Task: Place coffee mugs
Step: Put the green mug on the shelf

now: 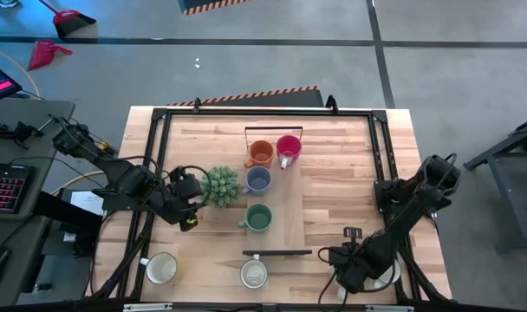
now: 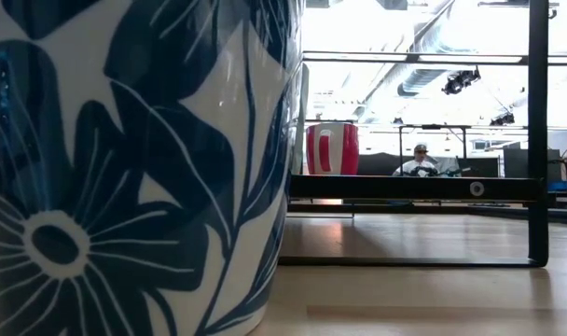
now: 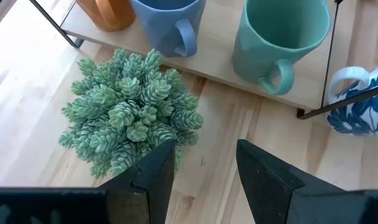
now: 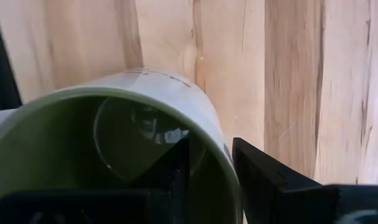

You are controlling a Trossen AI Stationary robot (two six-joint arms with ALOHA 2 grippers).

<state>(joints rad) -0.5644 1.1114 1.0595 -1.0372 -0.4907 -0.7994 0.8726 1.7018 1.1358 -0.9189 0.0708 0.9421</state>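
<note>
Your right gripper's fingers (image 4: 263, 180) straddle the wall of the olive-green mug (image 4: 114, 130): one dark finger sits inside the bowl, the other outside against the pale glaze, and they are still part open around that rim. From above, the right gripper (image 1: 354, 258) is low at the near right corner of the table (image 1: 333, 199), with only a sliver of pale rim showing beside the arm. The relation your next move turns on is this: the wooden tray (image 1: 285, 221) lies away from that gripper toward the table's middle, and its open ground sits past the teal-green mug (image 1: 258, 217), so I judge the carry goes inward and over the tray's dark near rail (image 1: 276, 252). The orange mug (image 1: 261, 153), the pink-red mug (image 1: 288, 149) and the lavender-blue mug (image 1: 257, 179) are already on the tray. A white mug (image 1: 161, 268) and a blue-patterned mug (image 1: 253, 274) remain off it along the near edge. Your left gripper (image 3: 201, 165) hangs spread and empty just beside the spiky plant (image 3: 130, 109), nearer the white mug than the right arm is.
</note>
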